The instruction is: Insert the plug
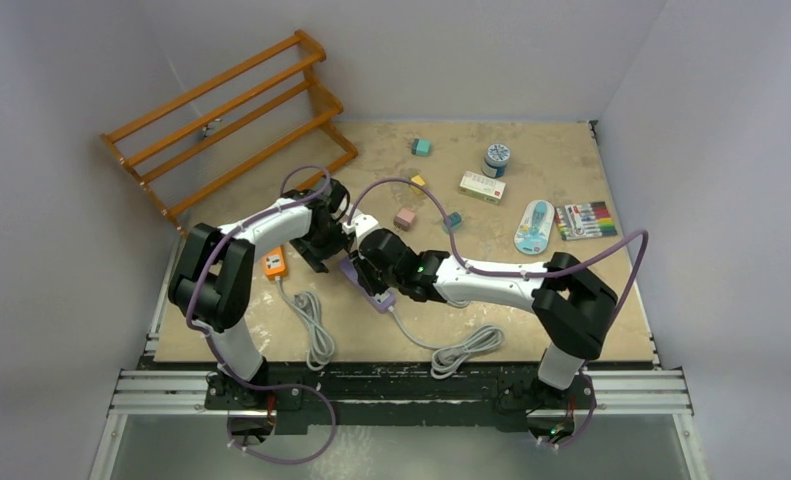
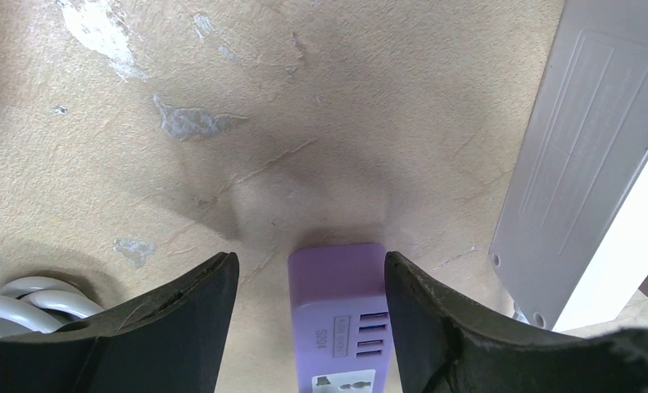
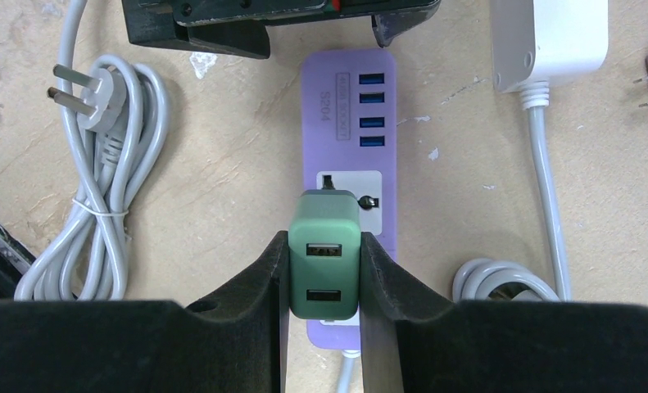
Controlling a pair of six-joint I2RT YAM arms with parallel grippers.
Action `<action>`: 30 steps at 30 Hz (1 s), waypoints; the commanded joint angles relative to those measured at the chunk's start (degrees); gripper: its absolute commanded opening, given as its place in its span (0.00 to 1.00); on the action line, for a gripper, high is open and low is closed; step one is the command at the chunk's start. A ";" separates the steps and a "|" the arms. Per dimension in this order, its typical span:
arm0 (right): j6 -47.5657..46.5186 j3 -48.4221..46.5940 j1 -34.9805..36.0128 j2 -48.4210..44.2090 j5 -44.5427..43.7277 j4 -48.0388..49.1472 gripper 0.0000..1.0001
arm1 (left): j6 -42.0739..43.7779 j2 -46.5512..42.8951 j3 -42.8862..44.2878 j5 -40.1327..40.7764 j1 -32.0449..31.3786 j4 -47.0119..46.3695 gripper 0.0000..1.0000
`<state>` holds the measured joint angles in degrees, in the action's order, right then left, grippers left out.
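The green plug [image 3: 324,262], a small block with two USB ports on the face that looks at the camera, sits between the two fingers [image 3: 251,286] of the right gripper [image 3: 324,246], which is closed on its sides and holds it upright. The plug stands directly over the purple power strip [image 3: 349,123], on the white socket panel in the middle of the strip, and it covers the lower part of that panel. Its prongs are hidden, so it is not possible to say if they are already in the socket. The strip lies flat on the table [image 1: 531,300], with four blue USB ports in a row near its far end. At this end is the left gripper [image 2: 310,266] with its jaws apart, one finger on each side of the strip. In the left wrist view the finger at the right of the picture is just against the strip's edge, and the other finger has a clear gap. It holds nothing. Just beside the purple strip lies a white power strip [image 3: 550,33] with its own cord. On the other side lies a grey cable [image 3: 99,188], coiled and tied, with a three-pin plug on its end. Further away, in the top view, are an orange box [image 1: 274,262] near the left arm and a wooden rack [image 1: 231,120] at the far left corner.
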<state>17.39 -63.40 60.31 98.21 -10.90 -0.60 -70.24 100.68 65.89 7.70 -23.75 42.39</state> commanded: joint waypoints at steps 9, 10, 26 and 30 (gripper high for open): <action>-0.76 -1.34 -0.35 -0.22 -0.87 0.51 0.00 | 1.35 -1.12 0.76 0.30 0.32 -0.43 0.64; -0.81 -1.50 -0.33 -0.02 -0.84 0.63 0.00 | 1.42 -1.24 0.62 0.15 0.36 -0.53 0.64; -1.01 -2.92 -0.47 2.12 -0.88 0.40 0.00 | 1.86 -1.49 -1.16 -1.19 0.35 -2.05 0.64; -1.47 -3.18 -0.71 2.89 -0.73 -0.08 0.00 | 1.93 -1.80 -1.44 -1.13 0.36 -2.18 0.63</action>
<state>16.80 -64.58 59.94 99.85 -10.96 -0.12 -69.34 100.68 64.88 6.96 -23.70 40.77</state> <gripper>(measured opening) 0.304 0.638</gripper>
